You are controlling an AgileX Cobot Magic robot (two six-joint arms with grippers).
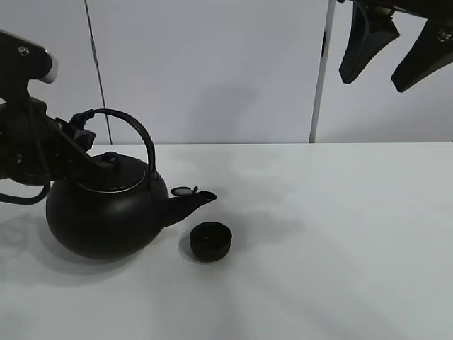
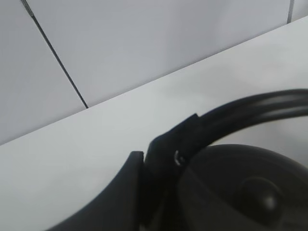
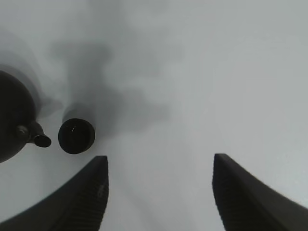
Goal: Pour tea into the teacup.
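Matt black kettle (image 1: 99, 219), slight sheen; matt black teacup (image 1: 210, 241); smooth white table (image 1: 340, 248).

Black kettle (image 1: 106, 212), spout (image 1: 192, 202) near teacup (image 1: 211, 241) (left gripper (image 1: 83, 129) gripping its handle (image 1: 139, 132))

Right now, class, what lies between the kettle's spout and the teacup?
Nothing but bare white table between the kettle's spout and the teacup; the high view shows it.

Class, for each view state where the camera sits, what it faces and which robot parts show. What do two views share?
Exterior high: mounted high, faces table; left gripper on kettle, right gripper raised.
Left wrist: left arm, close on kettle handle; its fingers show.
Right wrist: aloft, looking down; open fingers show.
Shared: teacup, exterior and right wrist.
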